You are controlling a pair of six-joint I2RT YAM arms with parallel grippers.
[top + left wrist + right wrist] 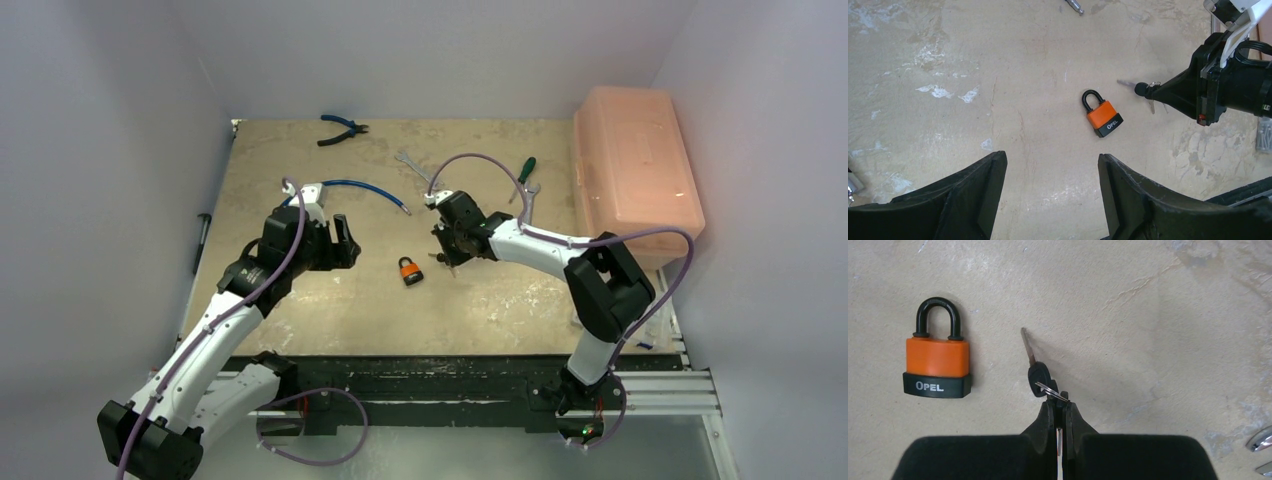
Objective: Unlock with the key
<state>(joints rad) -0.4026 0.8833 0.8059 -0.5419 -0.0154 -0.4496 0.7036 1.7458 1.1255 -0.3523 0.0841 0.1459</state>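
An orange padlock [410, 270] with a black shackle and a black base marked OPEL lies flat on the table, its shackle closed [938, 360] [1103, 117]. My right gripper [1059, 400] is shut on a key of a small ring, pinched between the fingertips just right of the padlock. A second key [1034, 365] with a black head hangs from the ring ahead of the tips, its blade pointing away. The left wrist view shows that key [1135, 87] at the right gripper's tip. My left gripper [1052, 160] hovers open to the left of the padlock [345, 240], holding nothing.
A pink plastic box [635, 170] stands at the right edge. Blue pliers [343, 128] lie at the back, a blue hose [355, 187] behind the left arm, a wrench [412, 165] and a green screwdriver [524, 170] behind the right arm.
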